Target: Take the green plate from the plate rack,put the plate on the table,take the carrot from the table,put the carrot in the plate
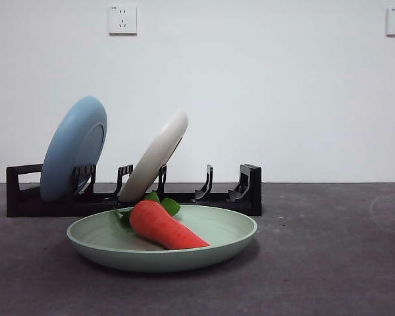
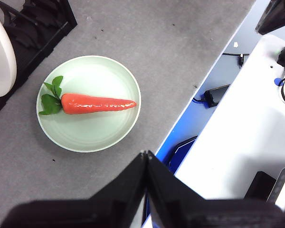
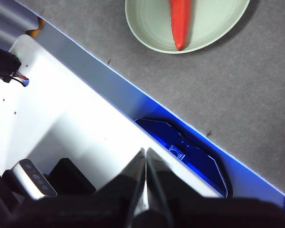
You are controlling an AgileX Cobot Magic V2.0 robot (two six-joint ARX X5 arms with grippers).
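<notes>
I see the carrot (image 1: 164, 225) lying on its side in the green plate (image 1: 234, 232), which sits flat on the desk (image 1: 329, 263) just in front of the plate rack (image 1: 249, 187). The left gripper (image 2: 145, 154) is pressed closed on nothing above the desk edge; the right gripper (image 3: 145, 151) likewise, empty, well off the plate.

carrot (image 1: 166, 226) in plate (image 1: 105, 245), plate on table (image 1: 329, 263), before rack (image 1: 247, 191)

Right wrist camera: carrot (image 3: 179, 21) lying in green plate (image 3: 147, 28) on grey tabletop (image 3: 237, 90); right end effector (image 3: 145, 154) with jaws closed together, apart from the plate
</notes>
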